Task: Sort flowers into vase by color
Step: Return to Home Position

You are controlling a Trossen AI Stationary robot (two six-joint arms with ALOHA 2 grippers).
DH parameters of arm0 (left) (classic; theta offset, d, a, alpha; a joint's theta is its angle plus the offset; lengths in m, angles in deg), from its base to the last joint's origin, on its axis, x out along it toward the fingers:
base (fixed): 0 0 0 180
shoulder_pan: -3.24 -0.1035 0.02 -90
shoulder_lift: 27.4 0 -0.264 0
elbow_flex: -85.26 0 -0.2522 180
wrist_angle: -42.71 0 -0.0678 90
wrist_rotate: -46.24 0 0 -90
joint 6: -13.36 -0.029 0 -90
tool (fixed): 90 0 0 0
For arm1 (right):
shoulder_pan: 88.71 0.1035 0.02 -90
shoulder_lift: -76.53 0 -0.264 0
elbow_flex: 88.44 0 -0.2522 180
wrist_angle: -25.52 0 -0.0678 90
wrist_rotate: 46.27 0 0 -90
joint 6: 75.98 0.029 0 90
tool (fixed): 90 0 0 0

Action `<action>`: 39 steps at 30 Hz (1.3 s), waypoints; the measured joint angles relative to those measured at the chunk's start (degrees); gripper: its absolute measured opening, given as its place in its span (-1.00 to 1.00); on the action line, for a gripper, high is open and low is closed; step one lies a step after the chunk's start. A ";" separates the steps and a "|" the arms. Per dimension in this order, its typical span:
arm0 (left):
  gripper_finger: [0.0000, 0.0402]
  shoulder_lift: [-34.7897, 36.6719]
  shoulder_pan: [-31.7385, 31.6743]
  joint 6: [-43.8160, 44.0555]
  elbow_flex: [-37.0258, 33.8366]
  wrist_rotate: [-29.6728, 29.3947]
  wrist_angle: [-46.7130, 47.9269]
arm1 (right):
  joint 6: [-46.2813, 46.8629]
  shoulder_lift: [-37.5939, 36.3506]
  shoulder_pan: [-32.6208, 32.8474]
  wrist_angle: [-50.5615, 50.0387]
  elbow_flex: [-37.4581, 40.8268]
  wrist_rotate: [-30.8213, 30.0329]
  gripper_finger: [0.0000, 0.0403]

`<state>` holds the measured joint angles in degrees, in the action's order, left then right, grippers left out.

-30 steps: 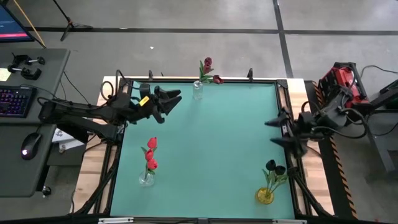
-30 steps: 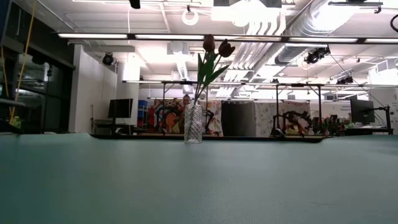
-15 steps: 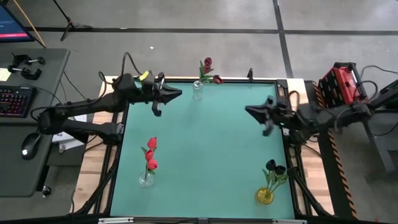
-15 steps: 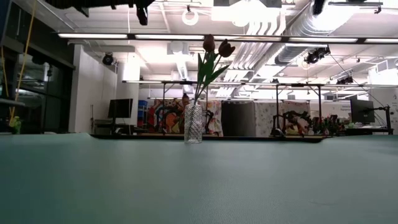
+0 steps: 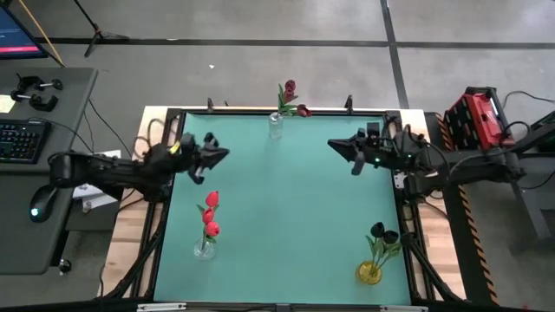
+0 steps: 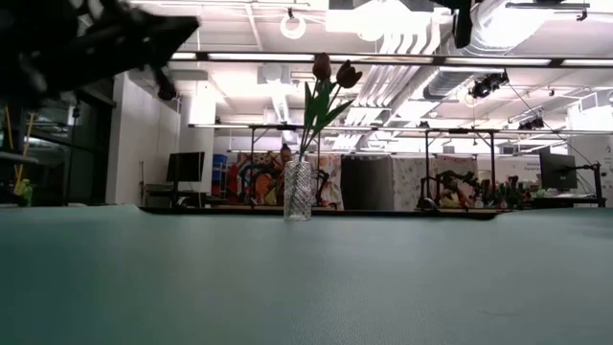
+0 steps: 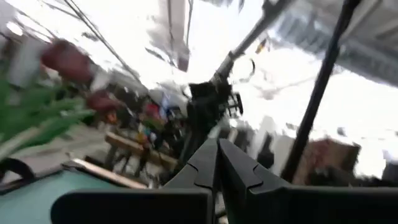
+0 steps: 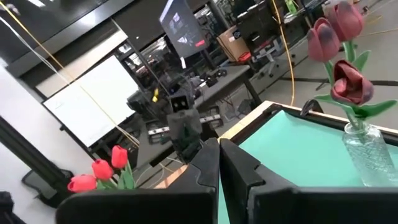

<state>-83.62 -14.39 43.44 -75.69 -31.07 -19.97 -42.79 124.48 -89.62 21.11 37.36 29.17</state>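
Observation:
Three dark maroon flowers [image 5: 289, 89] stand in a clear vase [image 5: 276, 128] at the middle of the far edge, also in the low view [image 6: 298, 190]. Red flowers [image 5: 212, 215] stand in a clear vase [image 5: 205, 250] near the front left. Near-black flowers [image 5: 381, 232] stand in a yellow vase [image 5: 369, 272] at the front right. My left gripper [image 5: 221, 154] hovers shut over the left part of the mat, above the red flowers' side. My right gripper [image 5: 334, 145] hovers shut over the right part, pointing left. Neither holds anything.
The green mat [image 5: 286, 199] lies bare between the three vases. A black frame [image 5: 260, 111] runs round it. A desk with a keyboard [image 5: 19, 139] stands to the left, and red equipment [image 5: 477, 117] to the right. The room behind shows in the low view.
Both grippers have shut with nothing between their fingers. My left gripper has swung from the far left corner a little toward the near edge. My right gripper has gone from the right edge toward the far edge and leftward over the mat. The flowers and vases have kept still.

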 joint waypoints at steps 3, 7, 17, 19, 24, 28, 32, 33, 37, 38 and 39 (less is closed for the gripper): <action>-1.00 1.78 0.00 1.15 -4.50 -3.25 -3.94 | -0.01 -2.02 0.00 -1.44 0.00 -0.18 -0.99; -1.00 3.88 0.06 0.74 -4.06 -2.01 1.22 | -0.08 -5.32 0.06 -6.75 0.00 0.95 -1.00; -1.00 3.77 0.55 9.13 -4.69 -3.85 16.87 | 2.01 -12.43 1.93 -23.27 0.02 4.64 -1.00; -1.00 3.74 0.55 13.14 -4.69 -4.34 16.98 | -0.05 -13.73 2.34 -25.60 0.02 5.65 -1.00; -1.00 3.75 0.55 16.95 -4.69 -4.87 17.13 | -3.77 -17.15 2.58 -31.24 0.02 7.89 -1.00; -1.00 3.75 0.55 14.38 -4.69 -4.74 17.11 | -7.47 -20.86 2.58 -28.85 2.92 10.26 -1.00; -1.00 3.75 0.55 12.28 -4.69 -4.72 17.11 | -7.49 -25.53 2.51 -15.44 13.42 12.05 -1.00; -1.00 3.75 0.55 12.20 -4.69 -4.72 17.11 | -6.74 -26.46 2.51 -11.03 16.52 12.67 -1.00; -1.00 4.55 0.55 12.21 -4.67 -4.72 18.55 | -6.97 -28.58 2.51 6.61 26.16 15.48 -1.00; -1.00 5.58 0.55 12.26 -4.67 -4.72 19.50 | -7.67 -28.79 2.51 9.57 27.71 15.85 -1.00; -1.00 6.84 0.55 12.25 -4.66 -4.72 20.19 | -8.52 -28.97 2.51 11.59 28.96 16.29 -1.00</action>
<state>-76.77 -13.84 55.70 -80.35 -35.79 0.22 -51.31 95.52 -87.11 32.70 66.32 45.46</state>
